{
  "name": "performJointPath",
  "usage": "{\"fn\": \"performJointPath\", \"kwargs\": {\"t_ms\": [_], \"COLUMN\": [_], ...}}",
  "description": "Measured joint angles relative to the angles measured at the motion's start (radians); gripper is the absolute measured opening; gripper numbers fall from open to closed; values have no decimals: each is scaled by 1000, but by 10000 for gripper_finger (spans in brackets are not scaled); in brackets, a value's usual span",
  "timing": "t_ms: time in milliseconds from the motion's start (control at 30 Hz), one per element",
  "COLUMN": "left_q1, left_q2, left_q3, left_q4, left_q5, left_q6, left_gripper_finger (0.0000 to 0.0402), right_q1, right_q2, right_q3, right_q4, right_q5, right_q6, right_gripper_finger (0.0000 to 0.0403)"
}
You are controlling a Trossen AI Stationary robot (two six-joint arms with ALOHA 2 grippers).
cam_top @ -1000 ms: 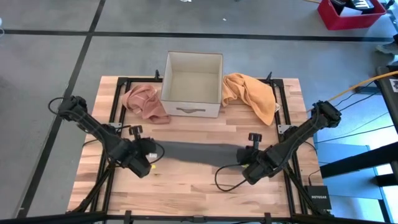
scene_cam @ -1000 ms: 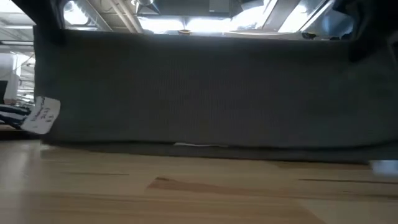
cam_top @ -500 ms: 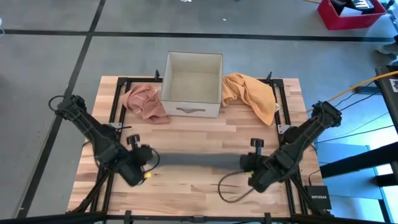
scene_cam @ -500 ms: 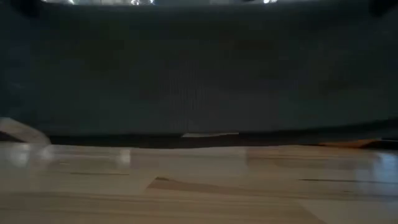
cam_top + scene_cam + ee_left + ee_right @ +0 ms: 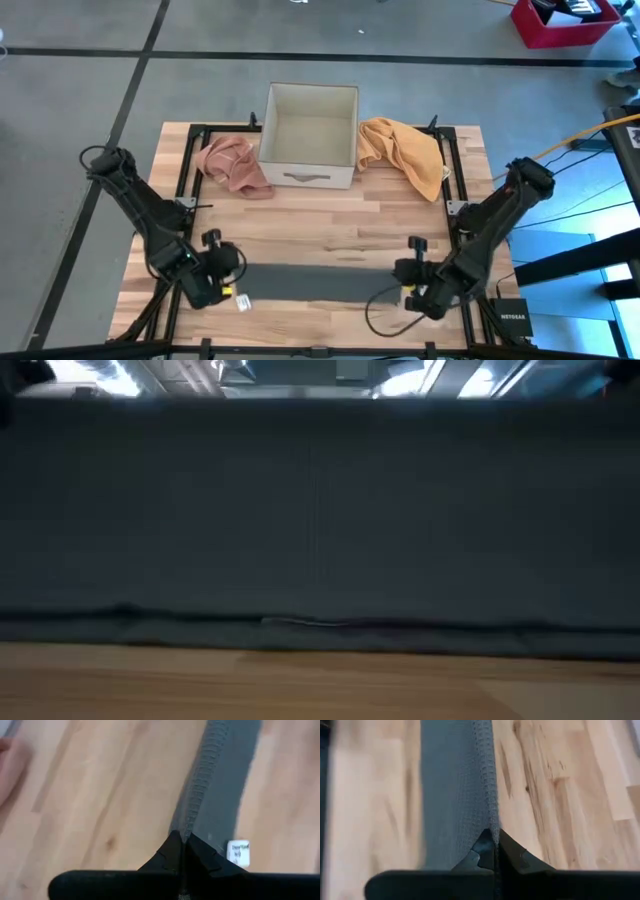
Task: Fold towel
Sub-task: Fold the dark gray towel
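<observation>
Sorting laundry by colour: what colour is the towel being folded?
Dark grey towel, with a waffle weave; clearest in the right wrist view.

Wooden table (image 5: 300, 215) — open box (image 5: 310, 135), pink cloth (image 5: 232, 163), orange cloth (image 5: 405, 150), grey towel (image 5: 315, 285)

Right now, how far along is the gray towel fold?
Done: each end of the gray towel is pinched, by the left end effector and the right end effector, both shut on its edge. In hand: it hangs stretched between them near the table's front edge, its lower edge trailing on the wood. Left: laying it over and releasing.
</observation>
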Motion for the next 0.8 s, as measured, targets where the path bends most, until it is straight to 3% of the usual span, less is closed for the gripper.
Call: {"fn": "performJointPath", "kwargs": {"t_ms": [233,367,533,633,800], "left_q1": [97,147,187,207,241], "left_q2": [2,2,1,1,1], "left_q3": [-169,-225,-263,-278,-290], "left_q4": [38,51,107,142,131], "left_q5": [-46,-110,-110,-102,-101], "left_q6": [45,88,164,226,256], "left_gripper_finger": [4,3,5,24,90], "right_q1": [-121,-179,-219,-234,-271], "right_q2": [-1,-1,-1,-1,0], "right_q3": [-228,-274,-283,-285,-286], "right_q4": [175,185,193,194,166], "right_q5": [15,42,32,39,40], "right_q6": [-33,-71,-91,-134,-143], "right_gripper_finger": [2,2,6,27,101]}}
